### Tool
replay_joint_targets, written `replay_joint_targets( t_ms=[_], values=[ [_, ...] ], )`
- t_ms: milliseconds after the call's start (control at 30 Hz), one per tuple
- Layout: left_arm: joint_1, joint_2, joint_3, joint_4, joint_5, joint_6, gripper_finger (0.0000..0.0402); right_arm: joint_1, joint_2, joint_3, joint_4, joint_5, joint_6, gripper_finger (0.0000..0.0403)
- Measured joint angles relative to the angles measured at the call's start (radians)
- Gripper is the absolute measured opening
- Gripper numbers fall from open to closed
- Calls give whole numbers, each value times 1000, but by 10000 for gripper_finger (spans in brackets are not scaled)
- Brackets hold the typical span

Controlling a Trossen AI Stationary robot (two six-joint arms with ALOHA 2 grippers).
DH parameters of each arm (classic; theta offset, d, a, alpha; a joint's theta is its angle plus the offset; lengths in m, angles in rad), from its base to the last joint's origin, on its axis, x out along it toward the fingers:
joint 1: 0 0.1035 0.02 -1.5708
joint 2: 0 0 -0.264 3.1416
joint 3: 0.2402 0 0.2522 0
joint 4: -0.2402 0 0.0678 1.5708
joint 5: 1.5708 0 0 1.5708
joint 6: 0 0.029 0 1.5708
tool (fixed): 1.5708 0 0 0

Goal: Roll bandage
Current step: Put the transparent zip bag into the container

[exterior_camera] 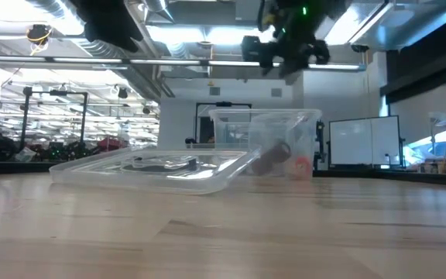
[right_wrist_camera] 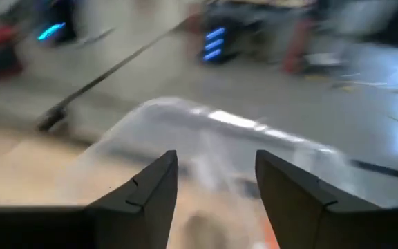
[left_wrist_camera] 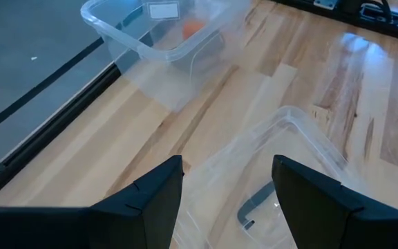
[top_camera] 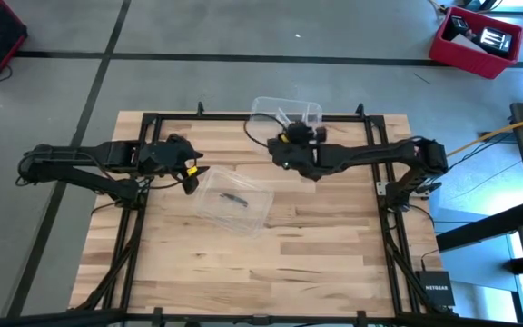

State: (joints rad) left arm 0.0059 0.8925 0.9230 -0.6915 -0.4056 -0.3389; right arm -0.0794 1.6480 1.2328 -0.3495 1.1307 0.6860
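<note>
The bandage (exterior_camera: 268, 163) is a small dark brown roll lying inside the clear plastic box (exterior_camera: 265, 143), on its floor next to something orange (exterior_camera: 300, 164). The box (top_camera: 286, 112) stands at the table's far edge, near the middle. My right gripper (top_camera: 278, 148) hangs open above the box's near side, nothing between its fingers (right_wrist_camera: 216, 162). My left gripper (top_camera: 192, 179) waits open at the left, above the far left corner of the box's clear lid (top_camera: 234, 202), touching nothing (left_wrist_camera: 226, 166).
The clear lid (left_wrist_camera: 289, 145) lies flat on the table's middle with a small dark piece (top_camera: 235, 199) on it. The wooden table (top_camera: 271, 263) shows bare boards toward the near edge. Black frame rails (top_camera: 143, 123) run along the table's far, left and right sides.
</note>
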Motion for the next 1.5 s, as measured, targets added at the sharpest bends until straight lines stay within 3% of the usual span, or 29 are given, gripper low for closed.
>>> replay_joint_targets(
  t_ms=[167, 500, 700, 900, 1000, 1300, 1500],
  values=[
    [0, 0, 0, -5, 18, 16, 214, -76, 18, 91, 11, -407, -143, 197],
    [0, 0, 0, -7, 19, 60, 214, -364, 210, 254, 14, -864, -189, 197],
    [0, 0, 0, -8, 19, 64, 214, -379, 330, 403, -195, -830, -198, 197],
    [0, 17, 0, -7, -5, 76, 214, -378, 365, 408, -269, -673, -224, 197],
    [0, 34, 0, -10, -5, 77, 214, -380, 363, 408, -342, -618, -215, 197],
    [0, 81, 0, -5, -6, 80, 214, -366, 323, 446, -560, -605, -199, 197],
    [-2, 81, 0, -54, -7, 32, 214, -286, 240, 538, -613, -598, -340, 197]
  ],
)
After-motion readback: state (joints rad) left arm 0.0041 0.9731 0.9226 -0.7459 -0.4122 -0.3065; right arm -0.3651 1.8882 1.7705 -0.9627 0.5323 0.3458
